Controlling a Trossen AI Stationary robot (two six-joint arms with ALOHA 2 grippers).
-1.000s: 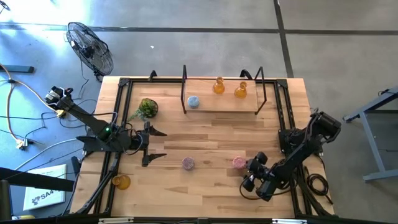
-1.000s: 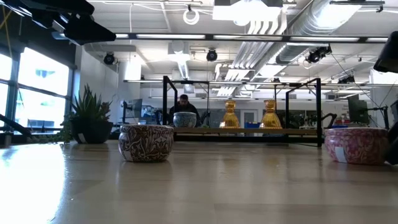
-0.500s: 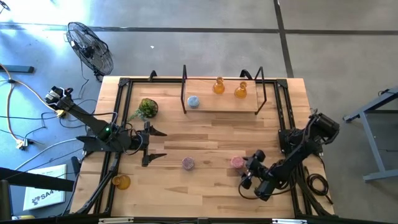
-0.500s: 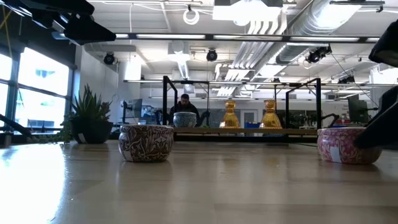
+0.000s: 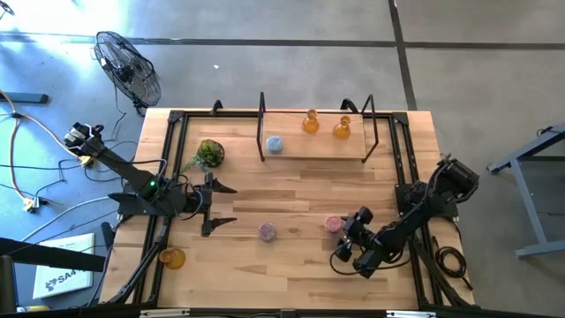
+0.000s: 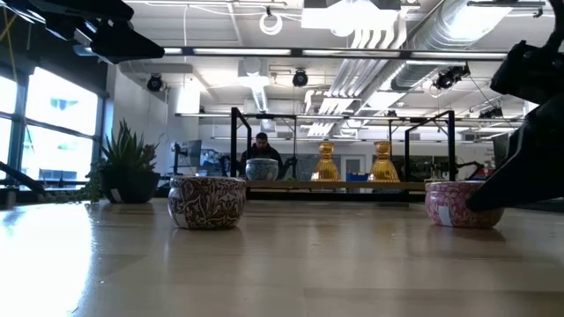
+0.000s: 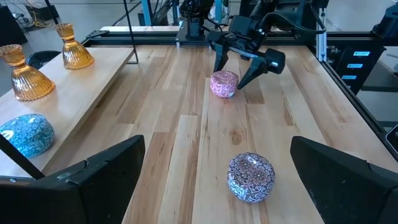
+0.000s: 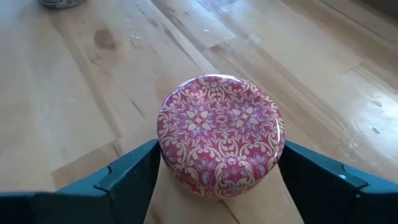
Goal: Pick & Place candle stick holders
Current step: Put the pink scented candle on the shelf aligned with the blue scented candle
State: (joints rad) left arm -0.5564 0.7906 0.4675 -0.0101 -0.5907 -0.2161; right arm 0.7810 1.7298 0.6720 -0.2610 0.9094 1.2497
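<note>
A pink patterned round holder (image 8: 219,138) stands upright on the table's near right part, with my right gripper (image 8: 217,158) shut around it. It also shows in the high view (image 5: 334,224). My left gripper (image 5: 225,205) waits open at the table's left, with nothing between its fingers. A lilac round holder (image 5: 267,231) rests on its base near the middle front. A pale blue holder (image 5: 274,144) and two amber bottle-shaped holders (image 5: 311,123) (image 5: 342,129) stand on the raised shelf (image 5: 318,152) at the back. A third amber holder (image 5: 172,258) sits at the near left corner. My right gripper pinches the pink holder's round side wall (image 8: 166,149) between its two fingers, one finger (image 8: 134,171) on each opposite side. The fingers come slanting down from the table's near right. The holder stays upright with its base on the table.
A small green plant (image 5: 208,153) stands at the back left. The shelf's black frame (image 5: 261,124) rises at the far edge. Black rails (image 5: 168,177) run along both table sides. Bare wood lies between the lilac holder and the shelf.
My right gripper has moved toward the table's left and a little toward its far edge, turning as it went. The pink holder has slid along the table with it, still upright between the fingers.
</note>
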